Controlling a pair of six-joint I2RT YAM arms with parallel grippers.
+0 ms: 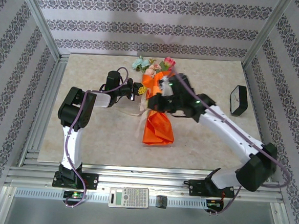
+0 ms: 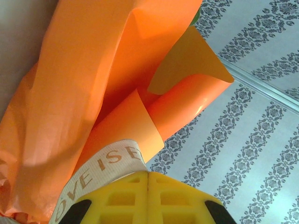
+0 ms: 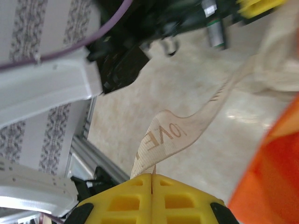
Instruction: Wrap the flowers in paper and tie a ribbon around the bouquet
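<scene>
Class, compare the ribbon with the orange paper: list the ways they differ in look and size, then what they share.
Colour: the ribbon is beige, the paper bright orange. Width: the ribbon is a narrow strip, the paper a broad sheet. Markings: the ribbon carries printed letters, the paper is plain. Both are thin and floppy, bending in curves.

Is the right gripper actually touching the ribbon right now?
Touching. In the right wrist view the ribbon runs straight into the seam between the closed yellow fingers of the right gripper, pinched there.
</scene>
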